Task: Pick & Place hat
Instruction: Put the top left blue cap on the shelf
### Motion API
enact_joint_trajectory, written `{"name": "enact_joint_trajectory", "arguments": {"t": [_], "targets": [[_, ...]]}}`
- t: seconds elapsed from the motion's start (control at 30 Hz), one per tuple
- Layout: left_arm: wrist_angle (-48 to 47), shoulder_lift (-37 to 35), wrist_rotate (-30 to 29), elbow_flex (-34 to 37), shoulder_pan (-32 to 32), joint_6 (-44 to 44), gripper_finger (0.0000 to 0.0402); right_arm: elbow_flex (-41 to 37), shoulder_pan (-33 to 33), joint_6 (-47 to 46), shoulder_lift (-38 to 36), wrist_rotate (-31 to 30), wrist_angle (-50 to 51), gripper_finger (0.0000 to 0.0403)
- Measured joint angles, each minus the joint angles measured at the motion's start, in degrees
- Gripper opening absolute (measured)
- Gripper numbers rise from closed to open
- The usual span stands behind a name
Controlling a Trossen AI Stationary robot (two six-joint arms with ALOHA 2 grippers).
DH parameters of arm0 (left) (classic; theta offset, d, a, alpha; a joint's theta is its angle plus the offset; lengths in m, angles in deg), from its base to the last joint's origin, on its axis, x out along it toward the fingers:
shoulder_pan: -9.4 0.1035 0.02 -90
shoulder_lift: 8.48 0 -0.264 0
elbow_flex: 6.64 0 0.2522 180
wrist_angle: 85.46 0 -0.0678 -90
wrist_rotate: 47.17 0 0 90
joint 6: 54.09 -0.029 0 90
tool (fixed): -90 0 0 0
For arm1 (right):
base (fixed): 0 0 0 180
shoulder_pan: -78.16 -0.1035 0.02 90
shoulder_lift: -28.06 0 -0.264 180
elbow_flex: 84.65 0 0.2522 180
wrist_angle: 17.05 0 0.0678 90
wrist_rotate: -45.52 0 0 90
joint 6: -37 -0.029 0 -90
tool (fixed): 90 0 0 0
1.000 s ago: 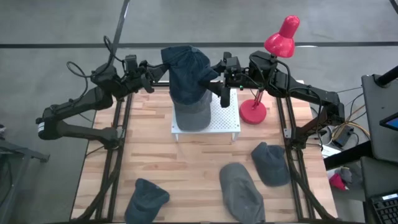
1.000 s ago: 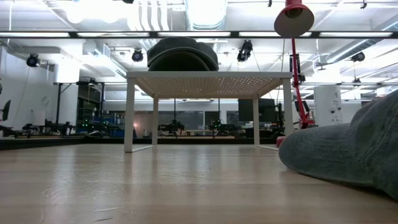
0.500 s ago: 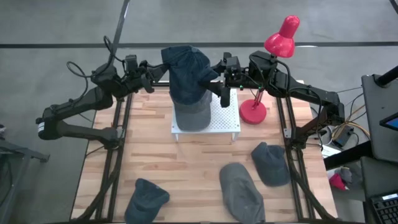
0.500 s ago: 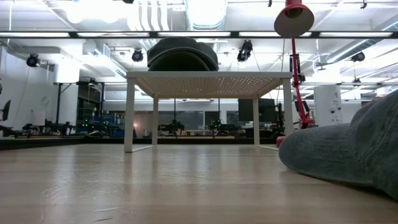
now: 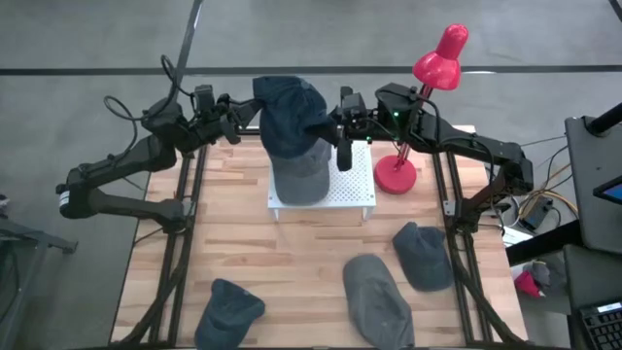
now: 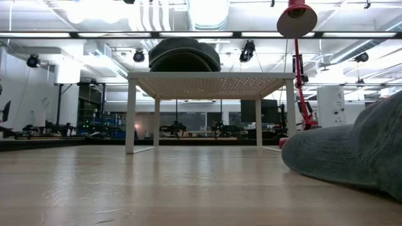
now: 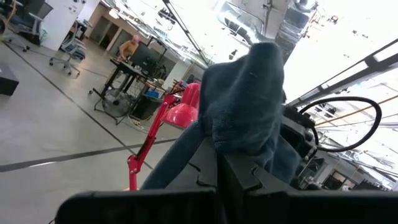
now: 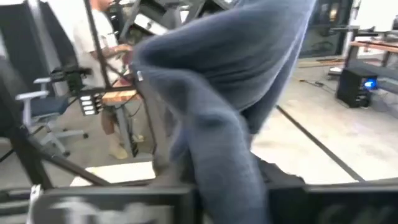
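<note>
While both tools grip one hat [image 5: 290, 115] | stand [image 5: 358, 190]: one | table [image 5: 243, 253]: three

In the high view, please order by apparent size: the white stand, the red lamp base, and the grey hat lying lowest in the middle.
1. White stand: largest, though hats cover part of it.
2. Grey hat: clearly smaller than the stand.
3. Red lamp base: smallest.

The three lie at similar depth under the overhead camera, so nearness should not change this order.
</note>
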Motion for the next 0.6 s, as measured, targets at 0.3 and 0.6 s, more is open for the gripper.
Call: {"name": "enact_joint_trajectory", "arguments": {"t": [0.3, 0.6], "targets": [[-0.04, 0.0, 0.52, 0.04, -0.02, -0.51, 0.0007, -0.02, 0.0, 0.45, -0.88, 1.86, -0.44, 0.0012], [1.06, -0.55, 7.51, 0.11, -0.09, -3.33, 0.0074, -0.02, 1.42, -2.24, -2.6, 1.29, 0.92, 0.001]]}}
